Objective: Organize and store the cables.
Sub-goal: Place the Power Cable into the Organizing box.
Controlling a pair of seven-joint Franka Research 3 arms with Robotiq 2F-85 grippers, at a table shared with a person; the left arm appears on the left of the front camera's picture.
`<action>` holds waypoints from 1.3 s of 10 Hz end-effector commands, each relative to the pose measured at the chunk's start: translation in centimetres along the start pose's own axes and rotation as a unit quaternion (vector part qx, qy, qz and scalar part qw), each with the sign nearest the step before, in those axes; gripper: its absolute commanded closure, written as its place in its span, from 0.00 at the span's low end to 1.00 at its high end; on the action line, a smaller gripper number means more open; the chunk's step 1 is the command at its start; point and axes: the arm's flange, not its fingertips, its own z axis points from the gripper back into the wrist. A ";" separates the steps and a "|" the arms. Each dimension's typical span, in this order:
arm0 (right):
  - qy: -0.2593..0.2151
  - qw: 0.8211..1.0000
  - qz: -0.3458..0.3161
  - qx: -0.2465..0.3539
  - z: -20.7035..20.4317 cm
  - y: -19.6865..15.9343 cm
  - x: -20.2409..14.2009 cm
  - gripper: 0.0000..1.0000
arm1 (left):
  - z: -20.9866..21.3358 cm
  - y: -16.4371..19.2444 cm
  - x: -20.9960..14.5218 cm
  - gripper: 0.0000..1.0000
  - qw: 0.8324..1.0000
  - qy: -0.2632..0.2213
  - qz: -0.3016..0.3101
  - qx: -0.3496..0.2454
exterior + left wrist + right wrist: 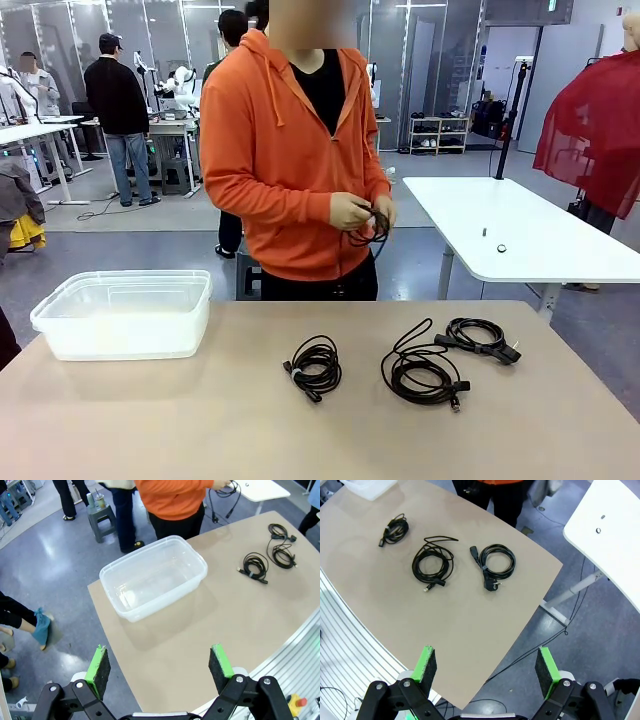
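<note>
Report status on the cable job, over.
Open, empty: left claw, right claw. On table: left coil, middle coil, right coil, none in clear bin. Person's hands hold fourth cable. Coils unobstructed.

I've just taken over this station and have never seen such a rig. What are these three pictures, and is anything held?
One picture looks across the tan table from between two robot arms. The other two come from cameras on the wrists: the left gripper, open and empty, faces the clear bin; the right gripper, also open and empty, faces the table's other end. Three cables lie coiled there: a small coil, a middle coil and a right-hand coil. The person in orange holds a fourth cable.
</note>
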 end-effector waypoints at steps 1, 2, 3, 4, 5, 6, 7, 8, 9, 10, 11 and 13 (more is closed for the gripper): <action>0.000 1.000 0.000 0.000 0.0 0.0 0.0 0.00 | 0.1 0.0 -0.1 0.00 1.000 -0.002 -0.005 -0.002; 0.035 0.998 0.050 0.036 -2.5 -0.2 1.3 0.00 | 0.1 0.0 -0.1 0.00 1.000 -0.002 -0.005 -0.002; 0.059 0.993 0.095 0.046 -4.3 -0.2 2.0 0.00 | 0.1 0.0 -0.1 0.00 1.000 -0.002 -0.005 -0.002; 0.075 0.989 0.117 0.057 -6.1 -0.1 2.5 0.00 | 0.1 0.0 -0.1 0.00 1.000 -0.002 -0.005 -0.002; 0.101 0.982 0.141 0.069 -7.9 0.0 2.9 0.00 | 0.1 0.0 -0.1 0.00 1.000 -0.002 -0.005 -0.002; 0.108 0.977 0.163 0.084 -10.2 -0.1 3.2 0.00 | 0.1 0.0 -0.1 0.00 1.000 -0.002 -0.005 -0.002; 0.120 0.969 0.195 0.091 -13.3 -0.2 3.3 0.00 | 0.1 0.0 -0.1 0.00 1.000 -0.002 -0.005 -0.002; 0.127 0.967 0.201 0.090 -15.5 -0.3 3.7 0.00 | 0.1 0.0 -0.1 0.00 1.000 -0.002 -0.005 -0.002; 0.139 0.966 0.199 0.092 -17.4 -0.3 4.3 0.00 | 0.1 0.0 -0.1 0.00 1.000 -0.002 -0.005 -0.002; 0.147 0.962 0.207 0.102 -19.0 0.1 4.8 0.00 | 0.1 0.0 -0.1 0.00 1.000 -0.002 -0.005 -0.002; 0.149 0.958 0.224 0.103 -21.3 0.0 5.1 0.00 | 0.1 0.0 -0.1 0.00 1.000 -0.002 -0.005 -0.002; 0.159 0.951 0.246 0.097 -25.3 -0.5 5.8 0.00 | 0.1 0.0 -0.1 0.00 1.000 -0.002 -0.005 -0.002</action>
